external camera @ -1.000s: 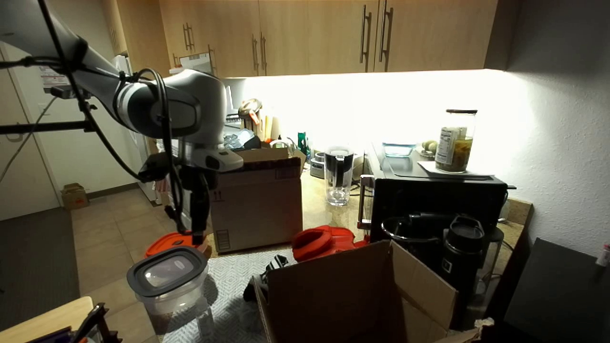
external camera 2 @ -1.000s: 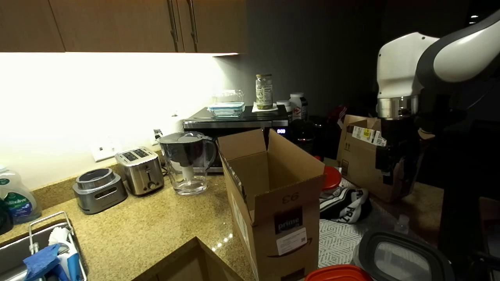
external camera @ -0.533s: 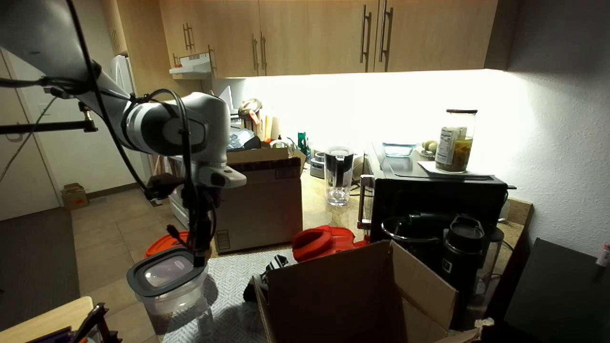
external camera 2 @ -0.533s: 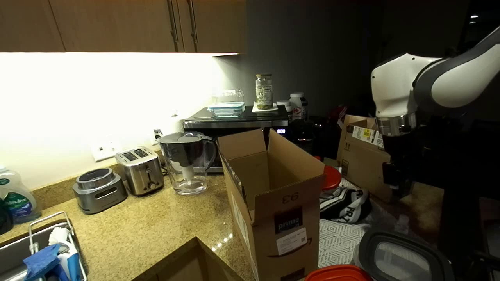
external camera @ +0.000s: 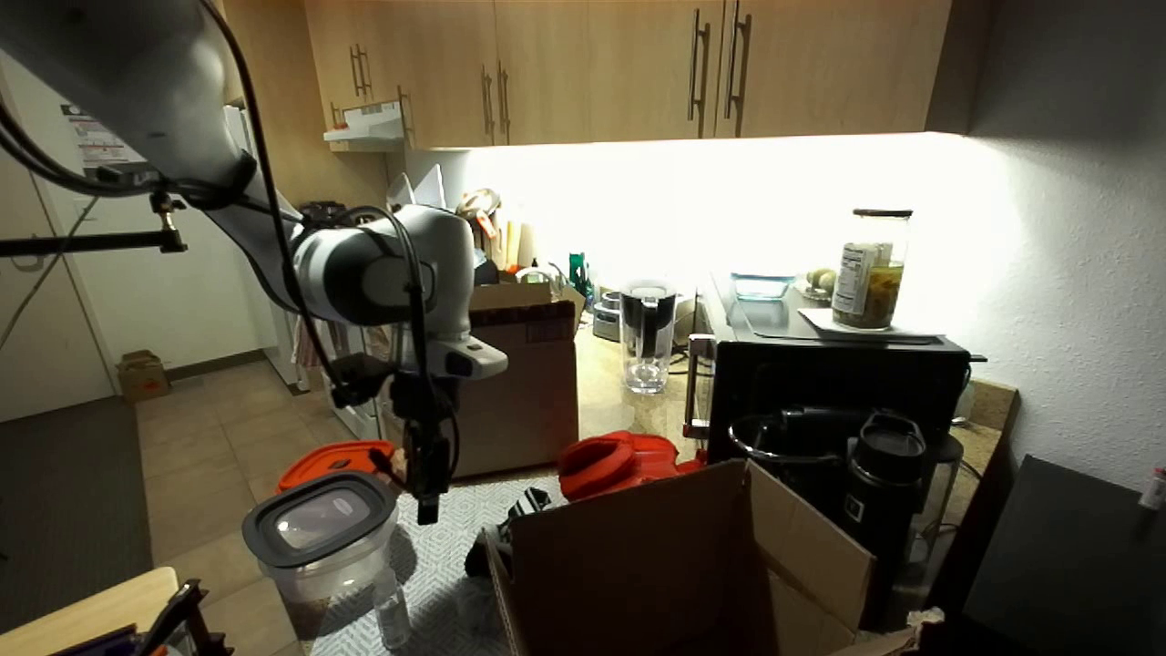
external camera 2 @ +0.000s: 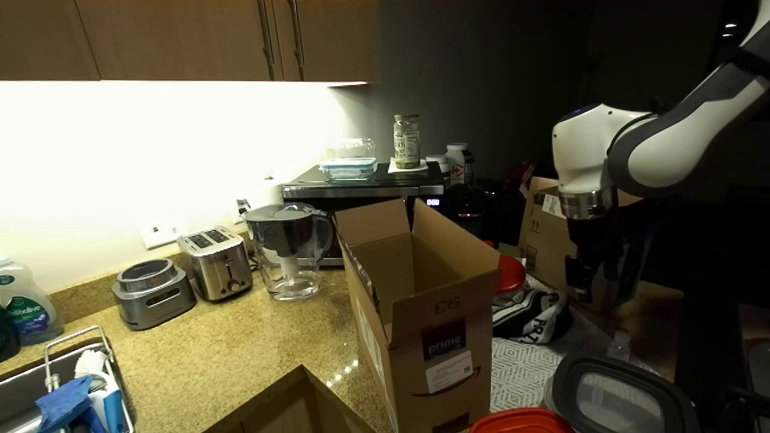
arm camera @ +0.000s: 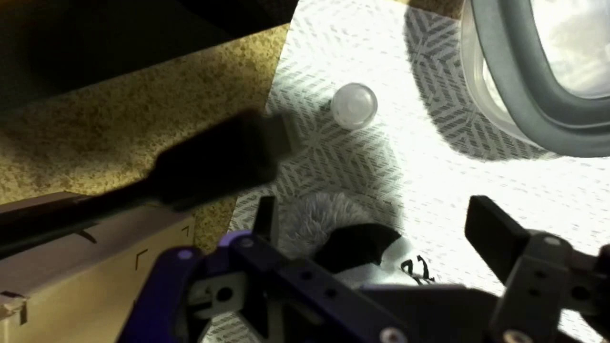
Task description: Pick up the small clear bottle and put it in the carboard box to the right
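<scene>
Along the far wall, in an exterior view, hang flat-fronted wooden cupboards (external camera: 619, 73) with slim bar handles (external camera: 695, 68). The counter (external camera 2: 271, 343) is speckled, shiny stone. From the left, in an exterior view, extends the arm (external camera: 446, 273), smooth, rounded, white and grey. An open cardboard box (external camera: 629, 565), brown and straight-edged, stands near, on the right; a second carton (external camera: 519, 401), dull and square-cornered, stands farther off. A white mat (external camera: 446, 547) with a grey diamond pattern lies between them. On its left side sits a clear tub (external camera: 332, 583) under a dark grey lid (external camera: 319, 519) with rounded corners.

Over the mat hangs the gripper (arm camera: 375, 221), its blocky black fingertips (arm camera: 495, 238) spread wide in the wrist view. Beyond the gap shows a crumpled black-and-white cloth (arm camera: 357, 245), lettered, with a furry grey tuft (arm camera: 314, 219) beside it. The small clear bottle (external camera: 392, 620) stands upright on the mat near the tub, outside the open cardboard box, to the box's left in an exterior view. From above, in the wrist view, its top is smooth and round, apart from the fingertips.
</scene>
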